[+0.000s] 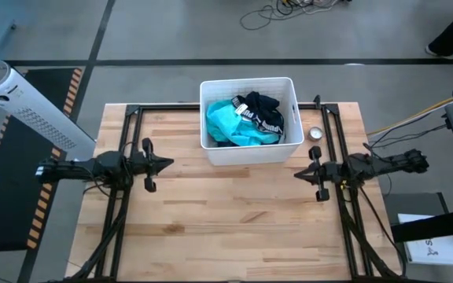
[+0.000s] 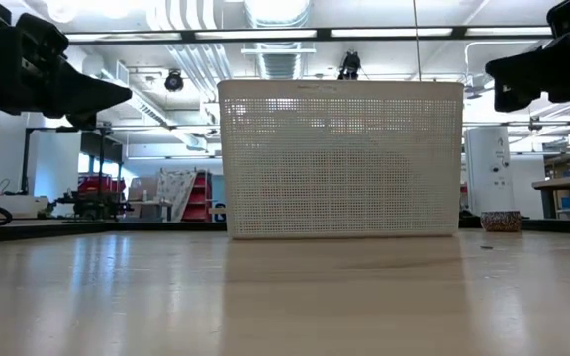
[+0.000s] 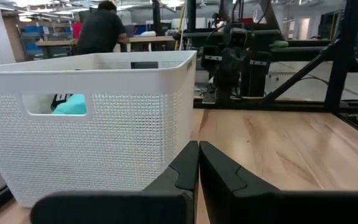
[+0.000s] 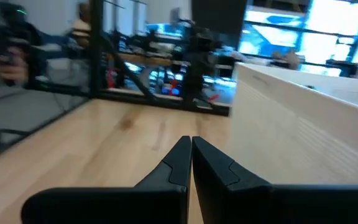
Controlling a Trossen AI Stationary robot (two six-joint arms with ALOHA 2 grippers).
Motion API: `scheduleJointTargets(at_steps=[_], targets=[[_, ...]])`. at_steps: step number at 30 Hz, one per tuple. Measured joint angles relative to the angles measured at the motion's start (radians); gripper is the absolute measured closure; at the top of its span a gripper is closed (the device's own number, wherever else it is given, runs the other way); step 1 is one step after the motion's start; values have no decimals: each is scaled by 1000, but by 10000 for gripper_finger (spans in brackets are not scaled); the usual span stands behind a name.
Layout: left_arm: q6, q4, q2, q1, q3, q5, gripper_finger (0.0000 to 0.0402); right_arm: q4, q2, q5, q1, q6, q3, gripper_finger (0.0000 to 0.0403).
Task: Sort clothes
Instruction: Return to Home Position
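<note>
My left tool (image 1: 166, 163) and right tool (image 1: 297, 174) are black. The table (image 1: 226, 220) is pale wood, in narrow planks of honey and cream, and the rails (image 1: 163, 108) on it are black. The bin (image 1: 250, 153) is white, its walls pricked all over with a fine grid of small holes. Inside it, one garment (image 1: 230, 122) is bright turquoise. The other (image 1: 264, 110) is navy, nearly black, with a band of white lettering. The floor (image 1: 171, 31) is grey, and a mat (image 1: 73, 90) there has orange-and-black stripes. The fan (image 1: 22, 102) is white with a dotted grille.
</note>
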Motion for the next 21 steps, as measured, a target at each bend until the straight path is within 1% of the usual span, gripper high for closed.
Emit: scheduleJointTargets(at_steps=[2, 9, 11, 14, 21], targets=[[0, 0, 0, 2, 0, 3, 402, 28, 0, -85, -45, 9, -2, 403], [0, 1, 0, 11, 0, -17, 402, 3, 0, -249, -218, 37, -3, 403], [2, 1, 0, 11, 0, -18, 402, -8, 0, -252, -253, 32, -3, 403], [14, 11, 0, 11, -3, -32, 402, -15, 0, -223, -291, 21, -3, 403], [7, 60, 8, 11, -21, -39, 402, -28, 10, -156, -309, -24, -3, 403]])
